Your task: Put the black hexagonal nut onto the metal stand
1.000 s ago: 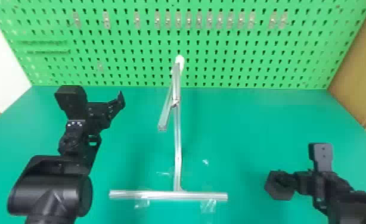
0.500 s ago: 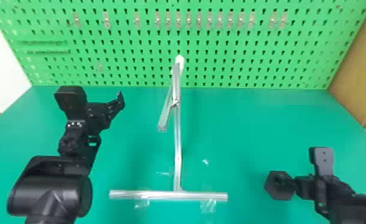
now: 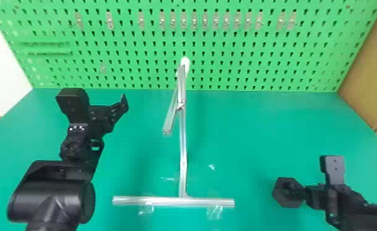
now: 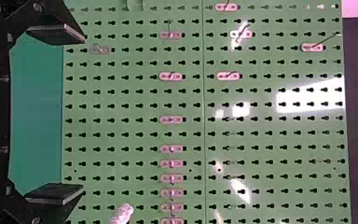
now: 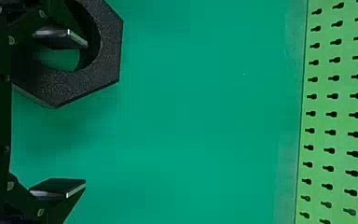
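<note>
Near the front right of the green table [image 3: 258, 138], the right gripper [image 3: 301, 193] is at the black hexagonal nut [image 3: 289, 201]. Its two fingers are wide apart, and one finger [image 5: 58, 37] reaches over the nut's big hole. I cannot tell if that finger touches the nut, or if the nut sits flat on the table. The right wrist view cuts off part of the nut, and black gripper parts hide some more. On the other side of the metal stand [image 3: 183, 153], the left gripper [image 3: 117, 110] has wide-apart fingers too, with no thing between them. The stand's long foot bar [image 3: 172, 201] has clear tape [image 3: 214, 212] by it. A green pegboard [image 3: 227, 40] with small hooks stands at the back.
</note>
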You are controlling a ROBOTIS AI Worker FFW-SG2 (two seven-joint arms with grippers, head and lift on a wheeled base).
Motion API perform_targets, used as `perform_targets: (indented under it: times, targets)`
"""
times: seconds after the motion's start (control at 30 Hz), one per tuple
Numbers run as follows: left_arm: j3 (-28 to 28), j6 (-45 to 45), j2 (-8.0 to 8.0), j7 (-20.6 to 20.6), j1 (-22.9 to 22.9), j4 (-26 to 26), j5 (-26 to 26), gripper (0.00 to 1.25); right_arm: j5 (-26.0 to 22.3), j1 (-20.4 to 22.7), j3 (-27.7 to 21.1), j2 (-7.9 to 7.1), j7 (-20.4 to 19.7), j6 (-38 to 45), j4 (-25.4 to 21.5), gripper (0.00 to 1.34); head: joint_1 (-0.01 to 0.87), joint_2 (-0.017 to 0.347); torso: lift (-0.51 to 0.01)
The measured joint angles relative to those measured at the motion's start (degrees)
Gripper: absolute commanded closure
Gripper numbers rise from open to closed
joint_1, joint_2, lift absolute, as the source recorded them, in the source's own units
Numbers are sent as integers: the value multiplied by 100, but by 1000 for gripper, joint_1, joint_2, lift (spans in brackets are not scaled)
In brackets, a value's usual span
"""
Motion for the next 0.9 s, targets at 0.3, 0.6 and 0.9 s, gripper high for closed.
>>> perform_targets:
  times: [0.3,0.6,0.9]
  targets:
    - [0,0,0,0,0,0,0,156,36,-36,40,1,22,107,11,826,693,81,-1]
    - [2,0,0,0,5,0,0,156,172,-93,123,-16,23,343,9,1079,693,81,-1]
    - [1,0,0,0,9,0,0,156,329,-140,215,-25,23,498,-65,1145,693,81,-1]
